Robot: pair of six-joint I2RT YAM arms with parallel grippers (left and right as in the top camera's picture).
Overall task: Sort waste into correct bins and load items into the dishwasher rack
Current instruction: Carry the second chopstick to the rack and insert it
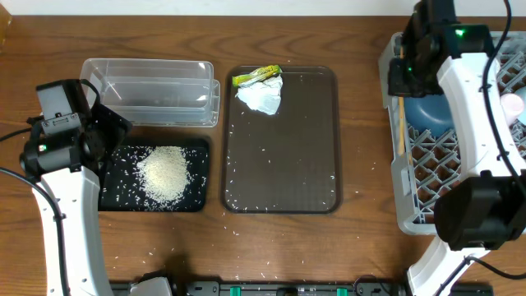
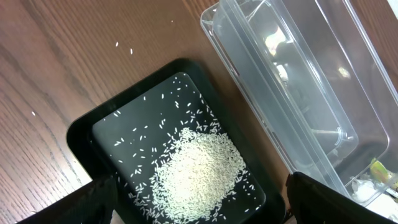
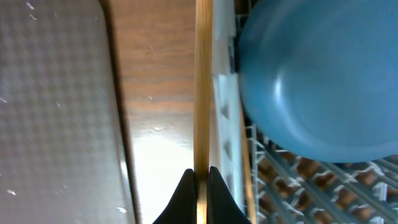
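Only close-up: chopstick [image 3: 202, 93] in right jaws.

The right arm [image 1: 470, 82] covers much of the grey rack [image 1: 403, 207] and half the blue bowl [image 1: 427, 112].

- Table [image 1: 329, 33]: mid-brown wood, darker grain lines.
- Black tray [image 2: 78, 134]: glossy black, speckled and heaped with white rice grains [image 2: 199, 171].
- Plastic tub [image 1: 148, 90]: clear, colourless.
- Serving tray [image 1: 283, 156]: dark brown, fine dimpled pattern.
- Wrapper [image 1: 255, 76]: yellow-green.
- Tissue [image 1: 261, 99]: white.
- Rack [image 1: 403, 197]: pale grey, lattice grid floor.
- Bowl [image 3: 317, 81]: blue, plain.
- Chopstick [image 3: 202, 81]: light tan wood.
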